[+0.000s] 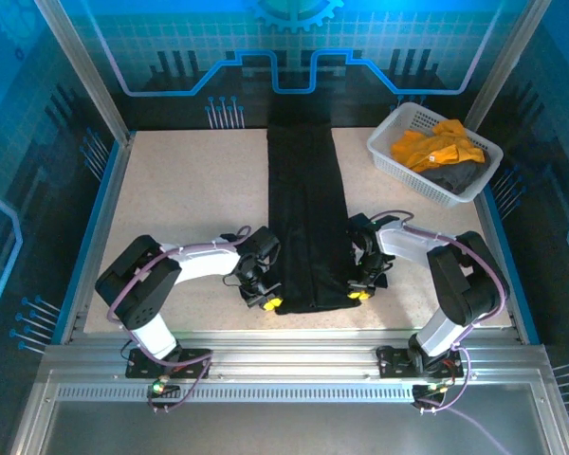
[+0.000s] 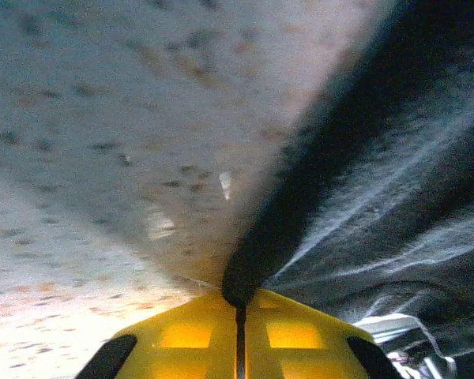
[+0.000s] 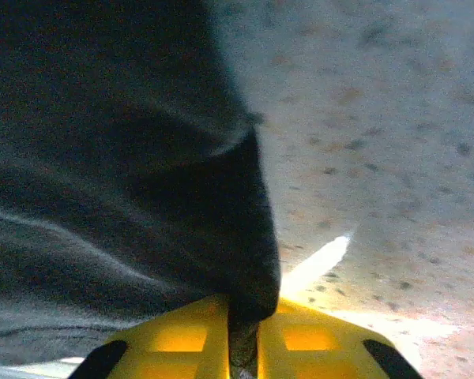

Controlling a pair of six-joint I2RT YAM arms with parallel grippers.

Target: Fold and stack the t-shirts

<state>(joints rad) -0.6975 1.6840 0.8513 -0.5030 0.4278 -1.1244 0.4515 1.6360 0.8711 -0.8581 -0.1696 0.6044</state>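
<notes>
Item: black t-shirt (image 1: pixel 306 218), gripped at both near corners

Folded into a long narrow strip, it lay lengthwise down the middle of the worktop (image 1: pixel 190 209). The left fingers (image 1: pixel 271 303) were clamped on its near left corner and the right fingers (image 1: pixel 358 295) on its near right corner. Also listed: orange-yellow t-shirt (image 1: pixel 436 147) and dark grey t-shirt (image 1: pixel 452 177) — both in the white basket (image 1: pixel 389 156), far right.

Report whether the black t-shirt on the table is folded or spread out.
Partly folded: the black t-shirt lies as a long narrow strip, no sleeves sticking out, on the table. Not yet folded crosswise.
</notes>
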